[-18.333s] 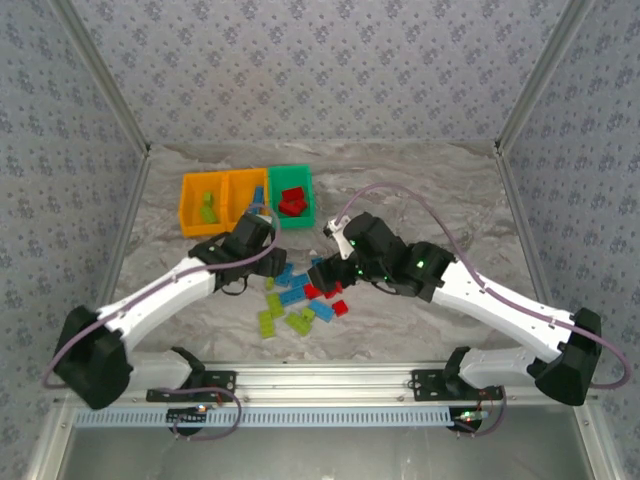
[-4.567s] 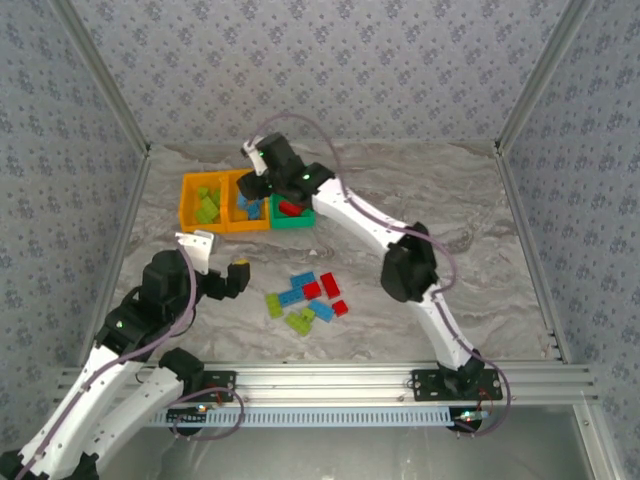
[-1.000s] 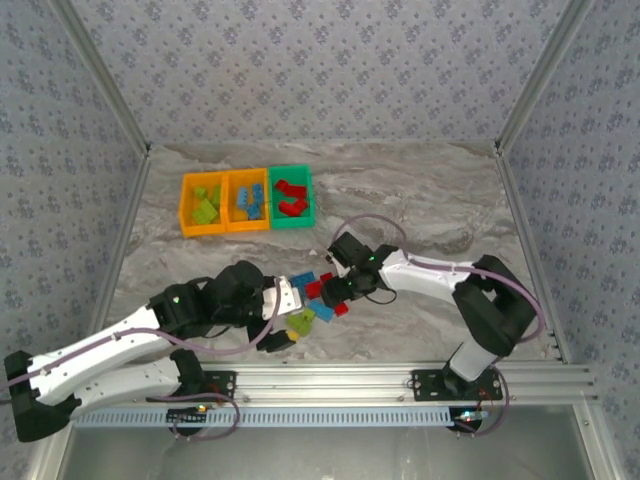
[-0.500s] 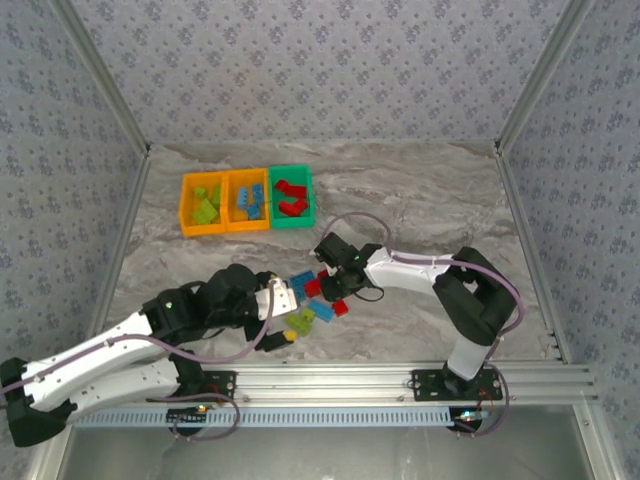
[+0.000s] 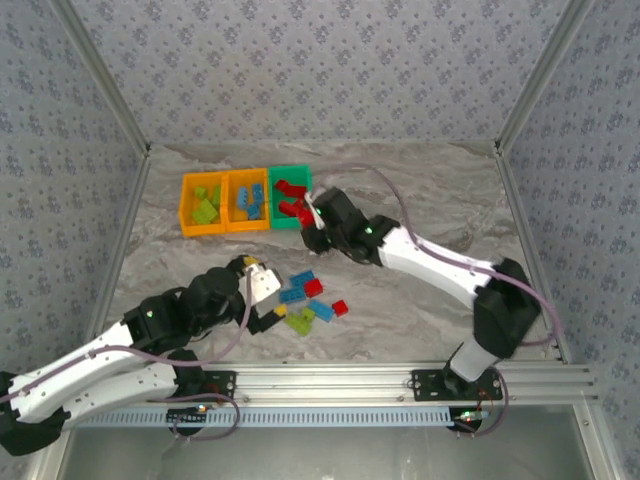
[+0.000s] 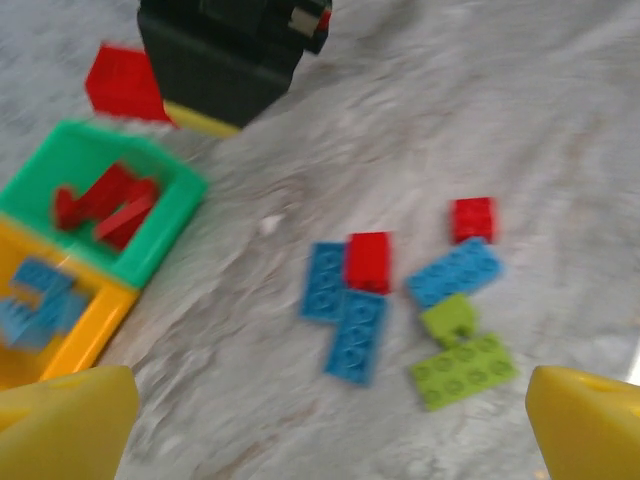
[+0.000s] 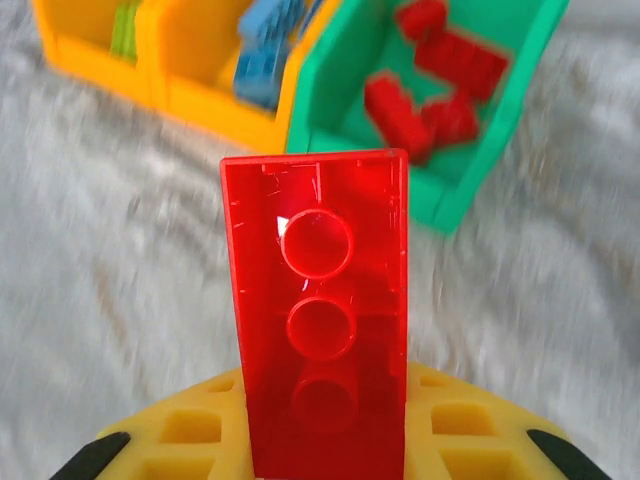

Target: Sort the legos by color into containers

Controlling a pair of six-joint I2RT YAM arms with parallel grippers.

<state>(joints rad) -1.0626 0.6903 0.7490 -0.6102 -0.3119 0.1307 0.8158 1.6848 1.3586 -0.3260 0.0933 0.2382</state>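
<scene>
Right wrist view puts the red brick (image 7: pixel 318 300) upright in our right claw (image 7: pixel 320 420), which is clenched on its lower end. The green bin (image 7: pixel 470 190), holding other red pieces (image 7: pixel 440 90), lies just ahead. From above, that claw (image 5: pixel 312 225) hangs at the bin's (image 5: pixel 290 168) near edge. We judge the brick light, rigid and slick, so a pinch across its narrow sides, low down, suits it; a loose hold could let it pivot. Our left claw (image 6: pixel 320 430) is spread wide and empty above the loose legos (image 6: pixel 400 290) on the desk (image 6: pixel 520 100).
</scene>
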